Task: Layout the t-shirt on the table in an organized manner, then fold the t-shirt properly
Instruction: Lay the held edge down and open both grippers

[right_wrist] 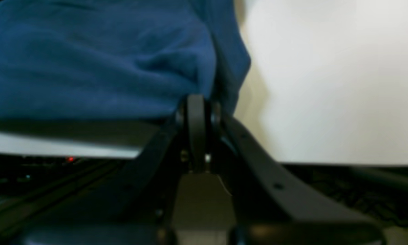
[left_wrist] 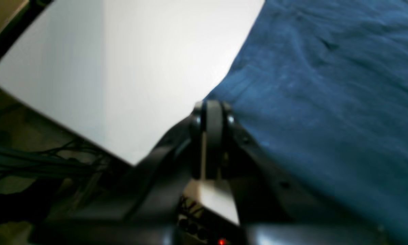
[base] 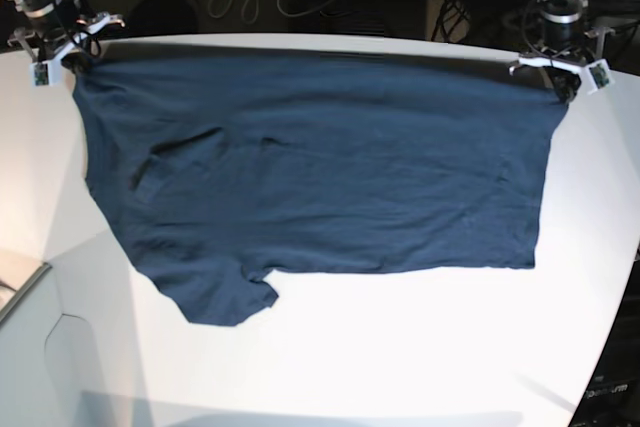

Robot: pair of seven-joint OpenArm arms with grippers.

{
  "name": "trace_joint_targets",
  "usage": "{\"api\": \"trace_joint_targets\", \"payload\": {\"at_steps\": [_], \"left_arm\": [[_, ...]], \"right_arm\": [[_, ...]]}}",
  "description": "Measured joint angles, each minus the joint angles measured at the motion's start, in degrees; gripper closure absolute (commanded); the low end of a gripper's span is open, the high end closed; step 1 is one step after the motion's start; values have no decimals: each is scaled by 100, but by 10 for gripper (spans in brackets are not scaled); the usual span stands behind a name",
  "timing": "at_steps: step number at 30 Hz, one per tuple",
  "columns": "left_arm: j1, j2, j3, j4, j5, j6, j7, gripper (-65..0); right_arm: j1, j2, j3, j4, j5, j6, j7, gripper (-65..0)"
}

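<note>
White table (base: 400, 347) bears t-shirt (base: 330, 167) spread, wrinkled — unfolded; left gripper (base: 562, 80) at two, right gripper (base: 72, 52) at ten — both clamping its corners.

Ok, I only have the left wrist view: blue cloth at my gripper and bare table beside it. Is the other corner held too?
Observer: Yes. The right gripper is shut on the t-shirt at its own far corner, as the right wrist view shows.
Operator: Is the shirt spread out?
Observer: Mostly. In the base view it lies wide across the table, stretched between the right gripper and the left gripper along the far edge.
Operator: Any part bunched?
Observer: One sleeve sticks out at the near edge on the base view's left, and folds crease the cloth on that side.
</note>
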Motion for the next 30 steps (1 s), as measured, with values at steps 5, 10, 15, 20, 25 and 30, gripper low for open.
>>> {"api": "trace_joint_targets", "payload": {"at_steps": [5, 10, 15, 20, 25, 30], "left_arm": [[166, 26, 2, 2, 2, -4, -181, -1], [315, 33, 4, -28, 2, 0, -378, -1], [299, 31, 13, -31, 0, -2, -396, -25], [258, 28, 13, -31, 0, -2, -393, -125], [236, 28, 13, -28, -2, 7, -398, -199], [199, 20, 2, 96, 0, 2, -404, -285]], "right_arm": [[-111, -42, 2, -20, 24, 2, 144, 0], [-153, -46, 2, -55, 2, 2, 131, 0], [-140, -57, 4, -55, 2, 2, 127, -6], [-179, -57, -9, -55, 0, 2, 125, -157], [-208, -52, 4, -26, 4, 2, 131, -294], [-304, -24, 413, 144, 13, 0, 127, -332]]}}
